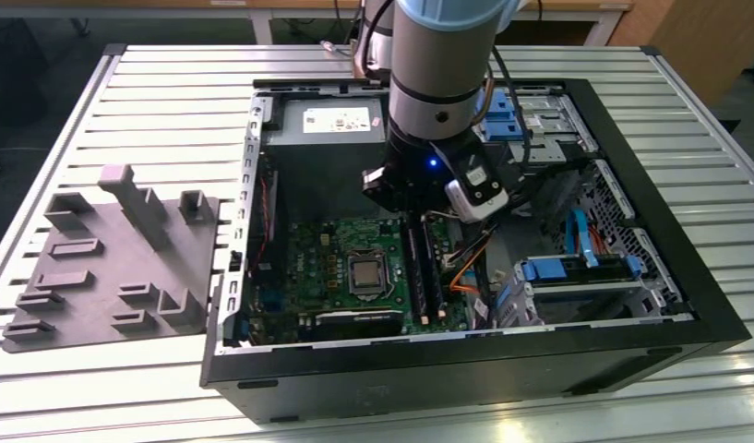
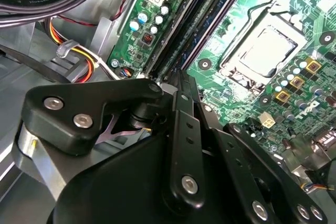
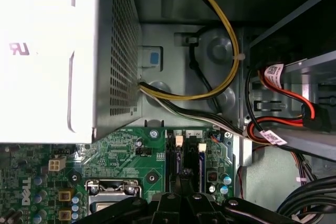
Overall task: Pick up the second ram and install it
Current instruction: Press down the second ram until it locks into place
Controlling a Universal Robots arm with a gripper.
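The black metal tool stands low over the memory slots of the green motherboard, its narrow jaws pressed together. Under its tip the slim dark second ram sits upright in a slot. Farther back lies the silver perforated power supply box inside the open black computer case, on the slatted metal counter.

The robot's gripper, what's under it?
Under the gripper lie the memory slots of the green motherboard, beside the processor socket. The gripper covers the slots' far ends, so what sits there is hidden.
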